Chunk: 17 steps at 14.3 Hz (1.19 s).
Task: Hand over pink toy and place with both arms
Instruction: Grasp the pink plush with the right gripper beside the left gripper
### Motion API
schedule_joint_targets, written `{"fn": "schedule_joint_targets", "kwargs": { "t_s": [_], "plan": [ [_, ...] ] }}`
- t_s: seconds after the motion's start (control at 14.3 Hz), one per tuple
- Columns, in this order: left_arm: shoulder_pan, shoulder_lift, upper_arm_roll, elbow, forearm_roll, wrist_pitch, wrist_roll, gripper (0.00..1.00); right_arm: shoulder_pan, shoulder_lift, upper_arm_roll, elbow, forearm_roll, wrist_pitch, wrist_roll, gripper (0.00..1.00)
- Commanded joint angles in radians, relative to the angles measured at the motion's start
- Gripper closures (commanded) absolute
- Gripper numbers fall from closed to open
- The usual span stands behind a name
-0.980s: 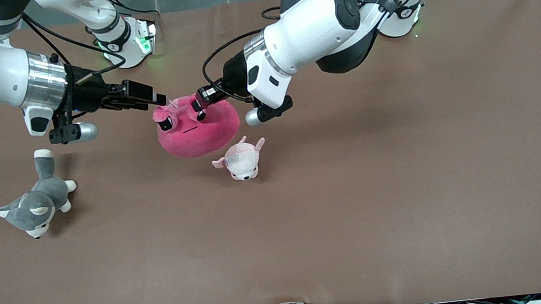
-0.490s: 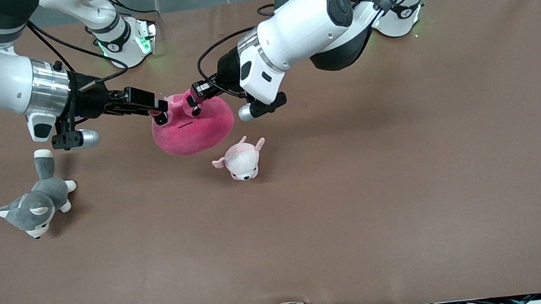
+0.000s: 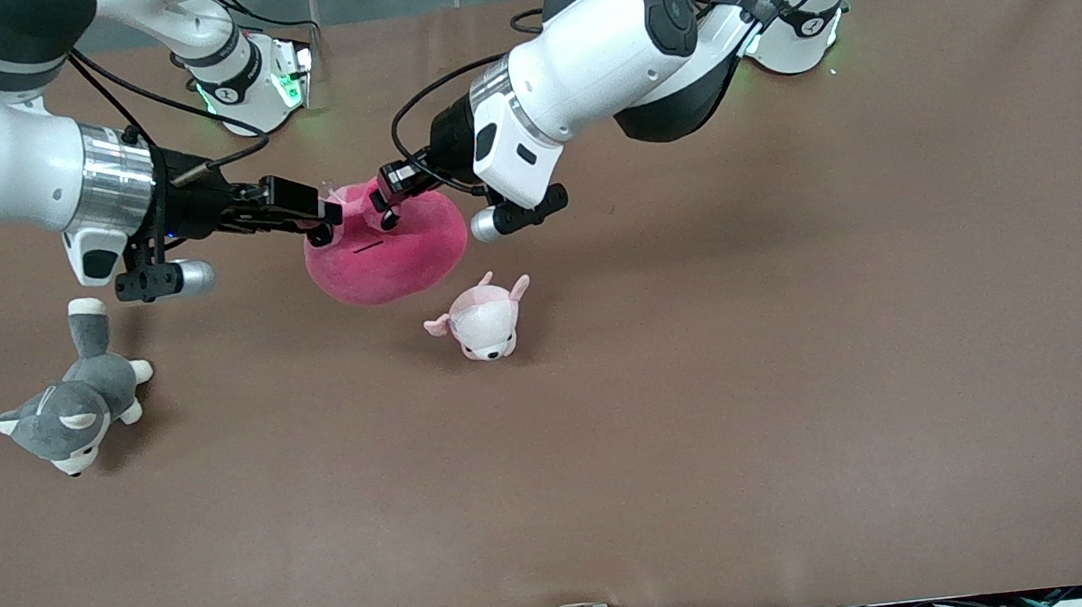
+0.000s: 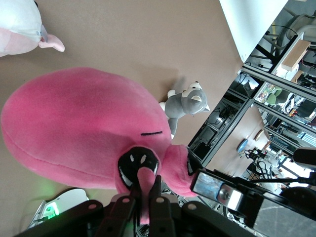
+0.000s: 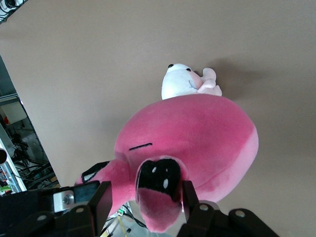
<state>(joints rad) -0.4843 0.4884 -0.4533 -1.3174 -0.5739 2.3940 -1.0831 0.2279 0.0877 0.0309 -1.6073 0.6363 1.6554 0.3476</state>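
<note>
Plush fabric is all we grip: our left gripper (image 4: 143, 205) pinches one ear nub of the pink toy (image 3: 390, 254), while our right gripper (image 5: 143, 202) stands spread around the other nub, not yet closed. We judge the toy soft, light and saggy, so the nubs are the best holds. It hangs well above the table (image 3: 809, 366), near the pale puppy plush (image 3: 483, 322). Both fingertips are partly buried in fabric.

The pink toy (image 3: 387, 257) hangs above the table (image 3: 809, 366), gripped at its upper nubs by the left gripper (image 3: 386, 201) and met by the right gripper (image 3: 327, 216). A pale puppy plush (image 3: 483, 321) lies nearer the camera; a grey husky plush (image 3: 73, 395) lies toward the right arm's end.
</note>
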Motion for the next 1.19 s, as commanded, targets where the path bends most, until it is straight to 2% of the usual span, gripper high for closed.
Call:
{"fn": "schedule_joint_targets", "kwargs": {
  "t_s": [0.0,0.14,0.28,0.35,0.42,0.49,0.98,1.05,1.12],
  "plan": [
    [-0.010,0.009,0.002,0.026,-0.018,0.008,-0.011,1.00,0.011,0.006,-0.006,0.009,-0.020,-0.003,-0.010,0.36],
    [-0.010,0.006,0.002,0.023,-0.018,0.007,-0.011,0.99,0.011,0.007,-0.006,0.006,-0.029,-0.008,-0.012,0.44],
    [-0.010,0.006,0.002,0.021,-0.018,0.007,-0.011,0.91,0.011,0.007,-0.006,0.004,-0.035,-0.011,-0.010,0.65],
    [-0.010,0.007,0.002,0.021,-0.018,0.007,-0.012,0.84,0.016,0.007,-0.006,0.004,-0.035,-0.016,-0.010,0.81],
    [-0.017,0.007,0.002,0.021,-0.018,0.007,-0.012,0.82,0.019,0.007,-0.006,0.004,-0.037,-0.020,-0.010,0.92],
    [-0.020,0.007,0.002,0.021,-0.018,0.007,-0.012,0.82,0.019,0.007,-0.006,0.007,-0.037,-0.022,-0.010,0.97],
    [-0.020,0.009,0.002,0.021,-0.012,0.007,-0.012,0.82,0.017,0.006,-0.006,0.010,-0.035,-0.022,-0.013,1.00],
    [-0.020,0.007,0.002,0.021,-0.011,0.007,-0.012,0.75,0.016,0.007,-0.006,0.010,-0.035,-0.022,-0.013,1.00],
    [-0.020,0.006,0.004,0.021,-0.008,0.007,-0.012,0.61,0.008,0.007,-0.006,0.010,-0.035,-0.022,-0.016,1.00]
  ]
}}
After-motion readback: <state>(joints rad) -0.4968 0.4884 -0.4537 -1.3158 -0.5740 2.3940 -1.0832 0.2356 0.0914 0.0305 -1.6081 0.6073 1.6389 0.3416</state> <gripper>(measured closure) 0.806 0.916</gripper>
